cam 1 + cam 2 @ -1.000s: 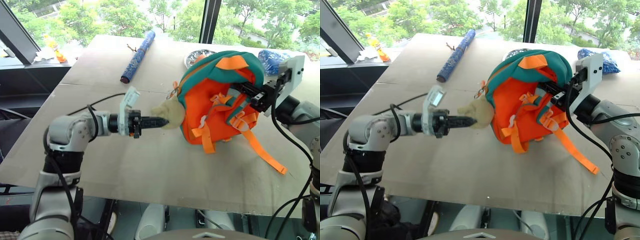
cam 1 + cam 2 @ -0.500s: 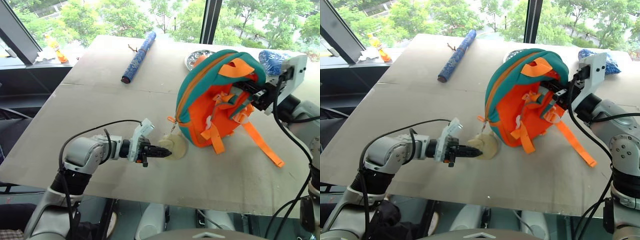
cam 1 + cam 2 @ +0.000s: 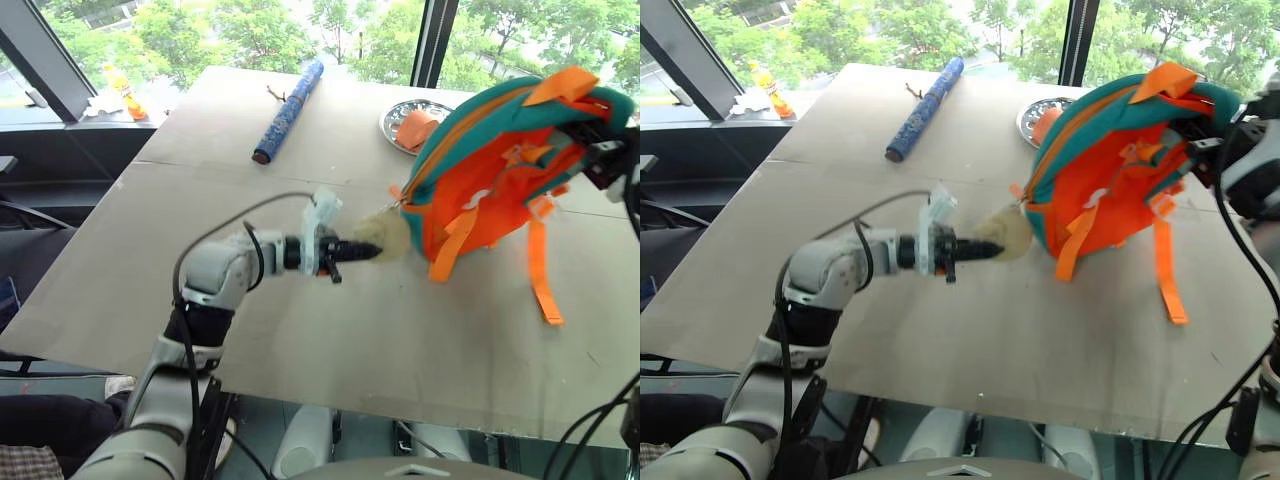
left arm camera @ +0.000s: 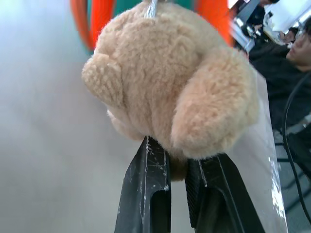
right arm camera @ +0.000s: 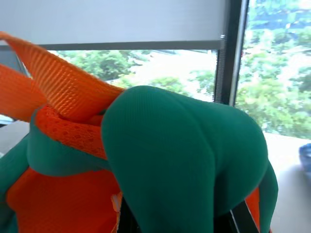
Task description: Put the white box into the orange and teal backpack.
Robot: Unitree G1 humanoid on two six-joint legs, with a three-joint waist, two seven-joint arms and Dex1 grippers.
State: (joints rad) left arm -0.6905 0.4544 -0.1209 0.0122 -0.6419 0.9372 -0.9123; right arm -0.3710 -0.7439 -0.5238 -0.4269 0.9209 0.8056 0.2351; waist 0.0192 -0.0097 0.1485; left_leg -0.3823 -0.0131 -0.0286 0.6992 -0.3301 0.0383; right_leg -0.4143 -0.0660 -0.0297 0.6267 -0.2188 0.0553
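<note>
Left gripper (image 4: 177, 167) pinched shut on beige plush charm (image 3: 385, 233) of orange and teal backpack (image 3: 500, 160); right gripper (image 3: 612, 160) clamped on backpack's top, lifting it off table (image 3: 200, 270).

Head stereo pair looking down over shared table (image 3: 300, 330), wrist cameras close on plush charm (image 4: 170, 92), backpack (image 5: 184, 160)

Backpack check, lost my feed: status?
Left gripper shut on plush charm. Right gripper shut on orange and teal backpack, lifted at its top. Backpack zipped; no white box on table.
</note>
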